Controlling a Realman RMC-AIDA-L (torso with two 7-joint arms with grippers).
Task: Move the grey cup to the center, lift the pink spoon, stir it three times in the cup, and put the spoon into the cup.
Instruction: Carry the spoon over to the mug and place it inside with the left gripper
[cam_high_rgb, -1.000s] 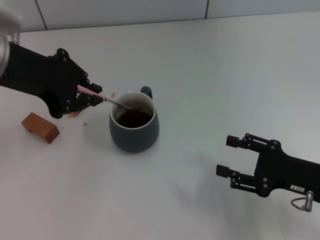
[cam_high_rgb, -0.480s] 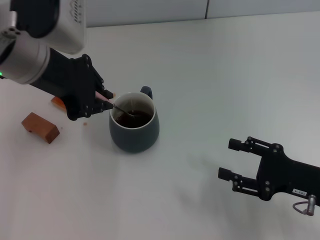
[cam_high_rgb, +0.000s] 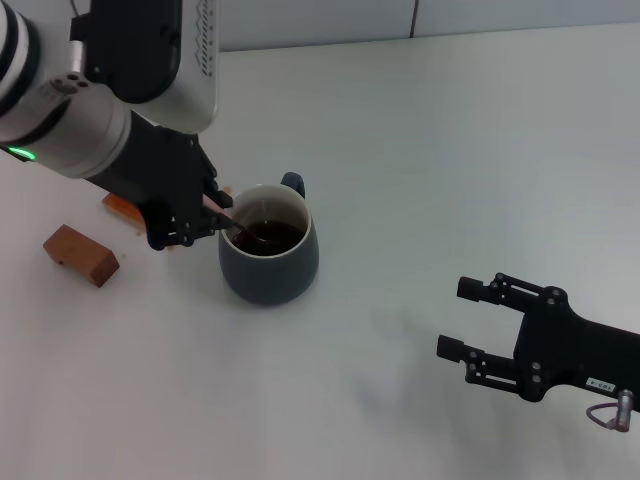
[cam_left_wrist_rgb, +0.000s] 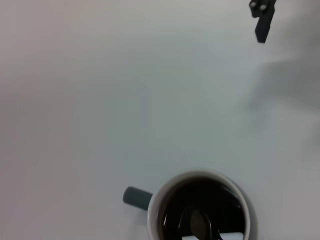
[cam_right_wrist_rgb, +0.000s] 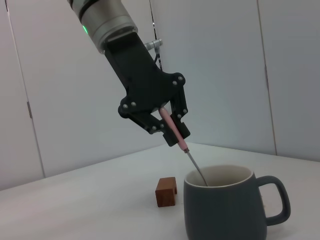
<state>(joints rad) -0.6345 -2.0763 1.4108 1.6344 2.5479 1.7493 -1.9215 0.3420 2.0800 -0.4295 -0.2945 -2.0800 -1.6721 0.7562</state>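
The grey cup (cam_high_rgb: 268, 262) stands on the white table with dark liquid inside and its handle pointing away from me. My left gripper (cam_high_rgb: 198, 216) is shut on the pink spoon (cam_high_rgb: 214, 204) just left of the cup's rim. The spoon slants down into the cup, its metal bowl in the liquid (cam_left_wrist_rgb: 200, 223). The right wrist view shows the cup (cam_right_wrist_rgb: 225, 215), the left gripper (cam_right_wrist_rgb: 170, 125) and the spoon's pink handle (cam_right_wrist_rgb: 173, 128) from the side. My right gripper (cam_high_rgb: 458, 318) is open and empty, low at the right, well apart from the cup.
A brown block (cam_high_rgb: 82, 254) lies left of the cup and an orange-brown piece (cam_high_rgb: 118, 206) shows behind the left gripper. A brown block (cam_right_wrist_rgb: 166, 191) also shows in the right wrist view. A wall edge runs along the table's back.
My left arm has swung in closer over the cup's left side, tilting the spoon steeper. The spoon's bowl has gone down into the liquid. The right arm has barely moved.
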